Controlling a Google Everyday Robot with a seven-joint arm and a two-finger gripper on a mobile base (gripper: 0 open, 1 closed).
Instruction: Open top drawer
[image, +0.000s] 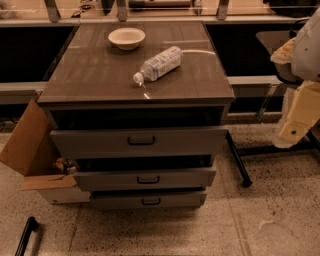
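The wide grey-brown top drawer (90, 143) stands pulled out. The cream gripper (293, 129) hangs at three o'clock, well apart; whether open or closed, I cannot tell.

A white bowl (126, 38) and a lying plastic bottle (159, 64) are on the worktop (90, 80). A cardboard box (27, 145) stands at the left. The gripper (299, 119) hangs at the right edge.
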